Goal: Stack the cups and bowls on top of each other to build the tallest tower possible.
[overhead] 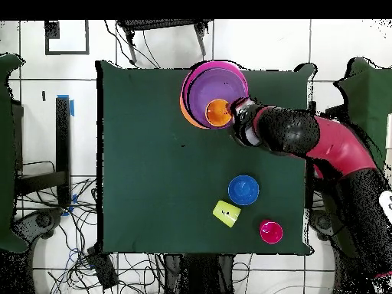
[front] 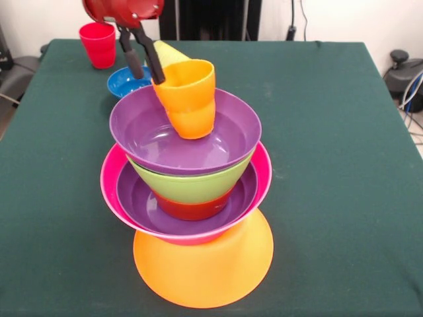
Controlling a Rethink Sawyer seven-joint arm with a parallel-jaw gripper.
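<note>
We find the tower (front: 192, 198) standing on the green table (front: 330, 165), close to the middle of one table edge; in the overhead view this is the edge at the top of the picture. Its base is the large orange bowl (front: 203, 271), turned upside down. On it sits the hot pink bowl (front: 112, 191), upright, and nested in that a wide purple bowl (front: 142, 205). Inside this we see the small red-orange bowl (front: 192, 208), then the lime green bowl (front: 188, 185), and on top the second purple bowl (front: 145, 132), upright and open.

We see the orange cup (front: 190, 99) tilted within the top purple bowl, its mouth turned toward the arm and its base touching or just above the bowl's inner floor; we cannot tell which. The gripper (front: 149, 63) is open at the rim of this cup: one dark finger lies against the rim, the other beside it. The red and black arm (overhead: 306, 138) reaches over the table edge to the tower.

The blue bowl (front: 127, 80) stands upright on the table beyond the tower, well apart from it. The pale yellow cup (overhead: 226, 213) lies on its side just beside the blue bowl. The red cup (front: 98, 43) stands upright near a table corner.
</note>
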